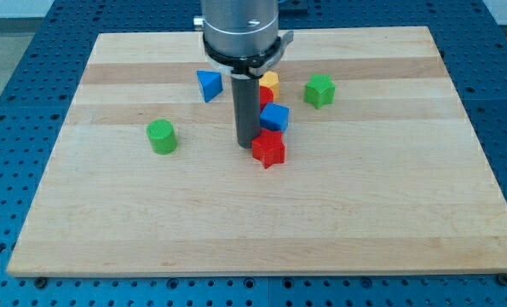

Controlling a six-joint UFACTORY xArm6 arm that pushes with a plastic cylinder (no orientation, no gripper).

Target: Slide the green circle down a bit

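The green circle [161, 136] is a short green cylinder standing on the wooden board [262, 222] at the view's left of centre. My tip [247, 143] is the lower end of a dark rod, well to the right of the green circle and apart from it. The tip sits right beside the red star [269, 150], on its left. A blue cube [274, 117] lies just above the red star. Behind the rod a red block [266, 95] and a yellow block [270, 81] are partly hidden.
A blue triangle [208, 84] lies at the view's upper centre, left of the rod. A green star-like block [319, 90] lies to the upper right. The board rests on a blue perforated table [14, 77].
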